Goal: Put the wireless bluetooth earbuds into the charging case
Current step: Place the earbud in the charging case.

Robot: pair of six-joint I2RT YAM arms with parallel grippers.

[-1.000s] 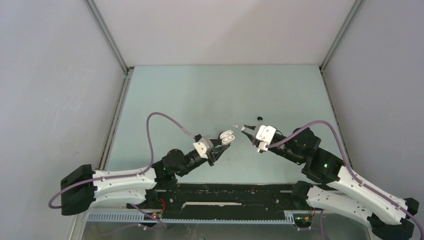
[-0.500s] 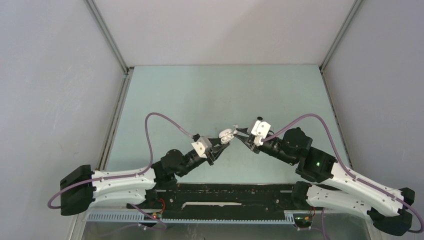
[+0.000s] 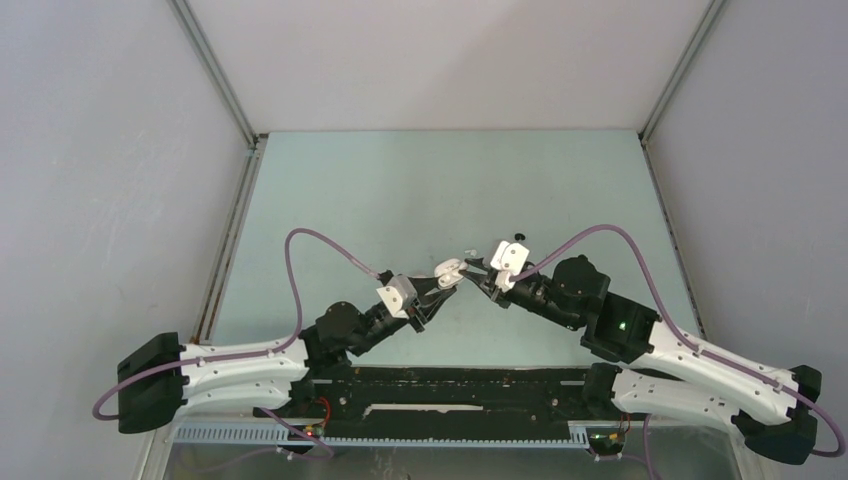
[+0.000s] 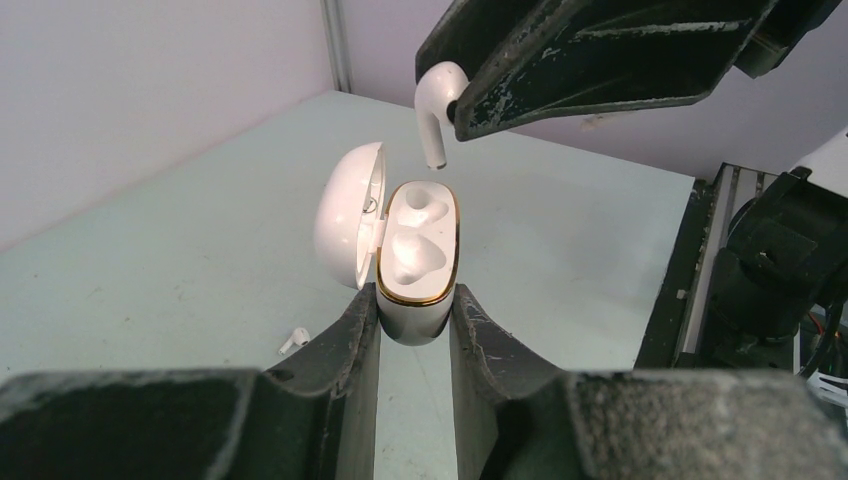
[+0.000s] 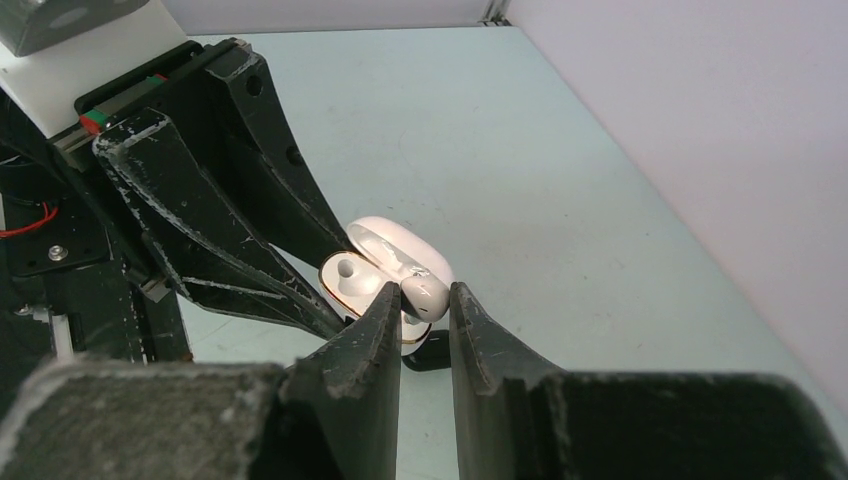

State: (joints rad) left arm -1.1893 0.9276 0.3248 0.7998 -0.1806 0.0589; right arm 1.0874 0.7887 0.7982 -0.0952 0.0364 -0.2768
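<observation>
My left gripper (image 4: 415, 310) is shut on an open white charging case (image 4: 418, 265) with a gold rim. It holds the case above the table with the lid (image 4: 345, 225) swung to the left. Both sockets look empty. My right gripper (image 5: 425, 305) is shut on a white earbud (image 5: 425, 293). In the left wrist view that earbud (image 4: 436, 105) hangs stem down just above the case's far socket. In the top view the two grippers meet tip to tip at the case (image 3: 450, 270). A second white earbud (image 4: 291, 341) lies loose on the table.
A small black piece (image 3: 519, 236) lies on the table just beyond the right gripper. The loose white earbud also shows in the top view (image 3: 467, 251). Grey walls enclose the pale green table (image 3: 400, 190) on three sides.
My right gripper has moved left with the earbud until it is over the case. My left gripper has hardly moved and held the case up to meet it.
</observation>
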